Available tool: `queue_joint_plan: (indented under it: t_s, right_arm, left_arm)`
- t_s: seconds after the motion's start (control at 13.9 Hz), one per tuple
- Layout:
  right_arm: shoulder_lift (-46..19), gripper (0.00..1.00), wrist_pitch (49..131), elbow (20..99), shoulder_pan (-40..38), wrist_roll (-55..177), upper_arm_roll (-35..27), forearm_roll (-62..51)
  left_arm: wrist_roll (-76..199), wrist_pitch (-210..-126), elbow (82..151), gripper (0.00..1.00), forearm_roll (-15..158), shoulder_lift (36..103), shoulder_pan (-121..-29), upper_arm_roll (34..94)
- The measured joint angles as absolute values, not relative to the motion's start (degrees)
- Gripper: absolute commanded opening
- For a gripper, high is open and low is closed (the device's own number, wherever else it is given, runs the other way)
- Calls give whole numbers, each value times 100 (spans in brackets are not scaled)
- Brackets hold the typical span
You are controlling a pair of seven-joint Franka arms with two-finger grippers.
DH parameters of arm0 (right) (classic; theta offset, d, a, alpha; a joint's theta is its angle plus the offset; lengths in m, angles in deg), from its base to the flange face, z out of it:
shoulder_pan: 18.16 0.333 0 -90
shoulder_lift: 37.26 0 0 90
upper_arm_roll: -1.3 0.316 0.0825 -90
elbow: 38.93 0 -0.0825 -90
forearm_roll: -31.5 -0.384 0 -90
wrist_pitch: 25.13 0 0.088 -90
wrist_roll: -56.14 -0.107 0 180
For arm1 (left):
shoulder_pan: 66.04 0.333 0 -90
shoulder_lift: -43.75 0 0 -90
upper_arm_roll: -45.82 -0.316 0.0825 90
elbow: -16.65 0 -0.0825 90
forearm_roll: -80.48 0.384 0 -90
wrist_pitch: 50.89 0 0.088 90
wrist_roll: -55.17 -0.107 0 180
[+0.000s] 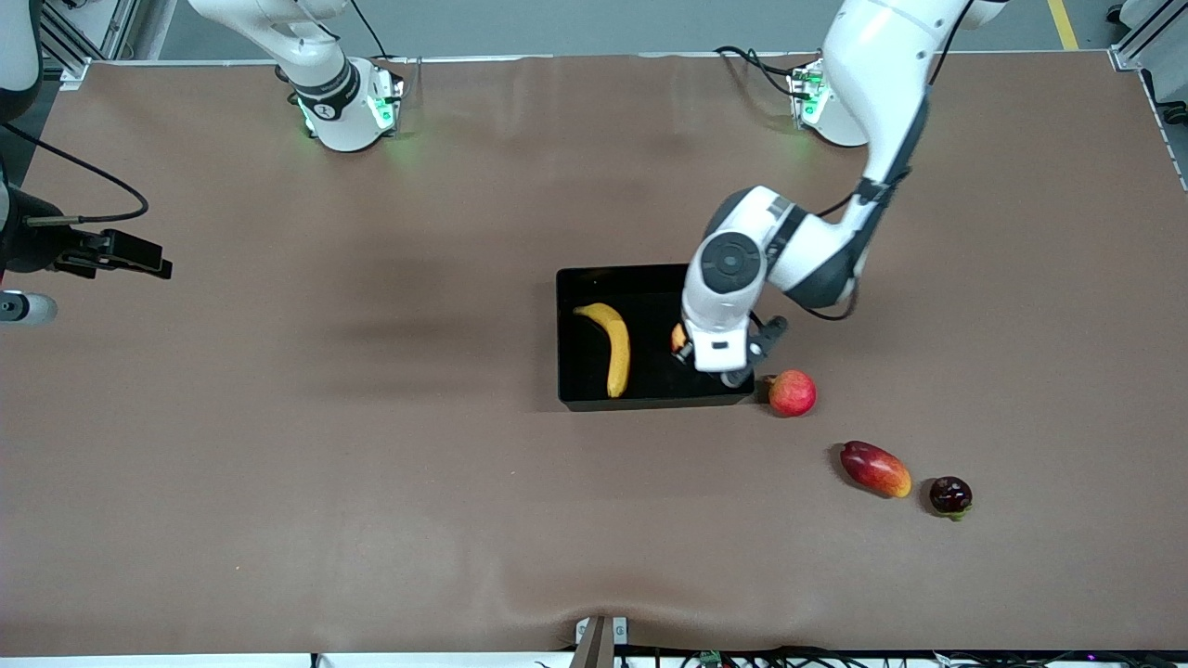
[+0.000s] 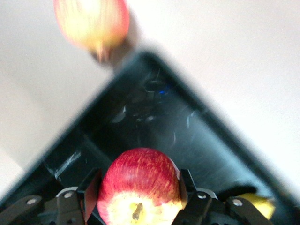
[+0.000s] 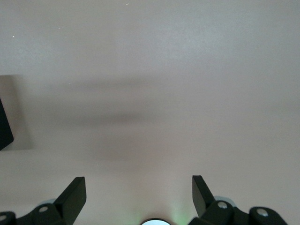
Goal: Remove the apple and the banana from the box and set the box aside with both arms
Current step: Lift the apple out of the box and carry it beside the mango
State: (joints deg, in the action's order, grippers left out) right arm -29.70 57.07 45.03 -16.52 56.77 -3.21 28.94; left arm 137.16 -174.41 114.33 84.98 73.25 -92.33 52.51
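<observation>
Nearest the front edge of the table [image 1: 278, 520], toward the left arm's end, a small dark red fruit [image 1: 950, 495] with a green stem sits just beside an oval red-and-yellow mango [image 1: 875, 468]. A little farther in lies a pinkish-red round fruit [image 1: 792, 392], just off the corner of the black tray [image 1: 575, 371], close to its wall.

The tray rests around the middle of the table. In it the banana [image 1: 609, 347] lies lengthwise along the side toward the right arm's end. The left gripper [image 1: 719, 357] hangs over the tray's other end with its jaws clenched on the apple [image 2: 139, 185], red above and yellow at the stem; whether the apple touches the tray floor I cannot tell.

The right gripper [image 3: 139, 197] waits by the table edge at the right arm's end, over bare table, jaws spread wide with nothing in them.
</observation>
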Motion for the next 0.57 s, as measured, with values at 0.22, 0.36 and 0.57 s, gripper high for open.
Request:
queue_joint_plan:
  t_s: [0.22, 0.36, 0.57]
  right_arm:
    - [-2970, 100, 5706, 4499, -1652, 5677, -321, 2894]
    - [-2970, 100, 5709, 4493, -1652, 5677, -319, 2894]
    - [-2970, 100, 5795, 4467, -1654, 5677, -326, 2899]
  left_arm:
    - [12509, -16663, 10854, 0, 8530, 7070, -8300, 5224]
    - [11305, -16501, 10761, 0, 8536, 6955, -7567, 5211]
    - [9497, -16464, 10764, 0, 8537, 6936, -6507, 5213]
